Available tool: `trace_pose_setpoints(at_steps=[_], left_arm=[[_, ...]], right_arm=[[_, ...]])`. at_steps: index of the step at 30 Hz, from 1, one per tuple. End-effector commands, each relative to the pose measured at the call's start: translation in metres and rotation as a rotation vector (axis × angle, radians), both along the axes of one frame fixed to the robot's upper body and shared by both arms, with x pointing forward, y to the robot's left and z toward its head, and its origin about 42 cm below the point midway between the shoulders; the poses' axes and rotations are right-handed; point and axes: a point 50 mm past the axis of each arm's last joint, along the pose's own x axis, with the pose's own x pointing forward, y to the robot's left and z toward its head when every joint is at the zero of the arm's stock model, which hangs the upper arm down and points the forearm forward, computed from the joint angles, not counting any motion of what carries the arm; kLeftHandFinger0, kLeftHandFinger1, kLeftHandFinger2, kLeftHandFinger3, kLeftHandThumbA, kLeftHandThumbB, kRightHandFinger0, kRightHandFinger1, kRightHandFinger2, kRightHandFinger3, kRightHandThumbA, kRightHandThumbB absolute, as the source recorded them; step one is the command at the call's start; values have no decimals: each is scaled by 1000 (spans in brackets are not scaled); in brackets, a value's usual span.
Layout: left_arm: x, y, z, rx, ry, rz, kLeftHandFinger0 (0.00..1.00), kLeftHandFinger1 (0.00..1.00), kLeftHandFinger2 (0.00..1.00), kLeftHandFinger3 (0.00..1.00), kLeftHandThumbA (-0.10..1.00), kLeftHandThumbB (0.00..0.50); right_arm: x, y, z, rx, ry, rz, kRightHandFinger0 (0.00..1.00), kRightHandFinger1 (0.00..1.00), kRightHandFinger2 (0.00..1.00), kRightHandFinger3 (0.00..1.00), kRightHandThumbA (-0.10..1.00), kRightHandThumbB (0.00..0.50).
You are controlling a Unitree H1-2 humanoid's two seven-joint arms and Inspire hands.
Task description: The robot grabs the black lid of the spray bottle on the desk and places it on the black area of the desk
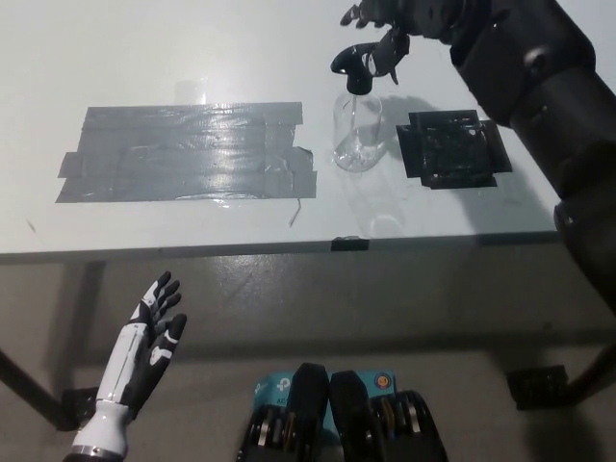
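Starting nearest the camera: grey concrete-like floor [404,308] below the desk edge, with a dark desk foot [536,387] at lower right and a dark leg [29,390] at lower left.

Left hand [144,351], white with black finger segments: lower left, below desk level, in front of the desk and over the floor; fingers spread apart, holding nothing.

Desk [192,48]: pale white top, glossy, its front edge running across the middle of the view; a small dark tab [349,243] sits on that edge.

Grey tape patch [188,154]: wide strips laid side by side on the desk's left half, edges ragged, surface reflective.

Spray bottle [358,135]: clear body, upright on the desk just beside the tape patch's right end, between it and the black area.

Black area [450,147]: a dark square patch of tape on the desk, just right of the bottle, apart from it.

Black lid [358,64]: trigger-type sprayer head, seated on top of the bottle.

Right hand [385,29]: black, at the far top edge, reaching in from the right; fingers open and stretched out beyond the lid, only the thumb at it, touching or nearly touching it. It does not grip the lid.
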Motion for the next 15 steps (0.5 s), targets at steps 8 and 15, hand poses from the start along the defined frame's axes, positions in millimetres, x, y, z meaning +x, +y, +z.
trace_pose_setpoints(at_steps=[8,15], left_arm=[[7,3,13,21,-53,-31,787,878,987,1000,838,177],[8,3,15,22,-55,-37,763,851,973,1000,817,175]], right_arm=[[-6,15,74,-8,-32,76,1000,1000,1000,1000,569,500],[-8,19,80,43,6,80,1000,1000,1000,1000,557,500]])
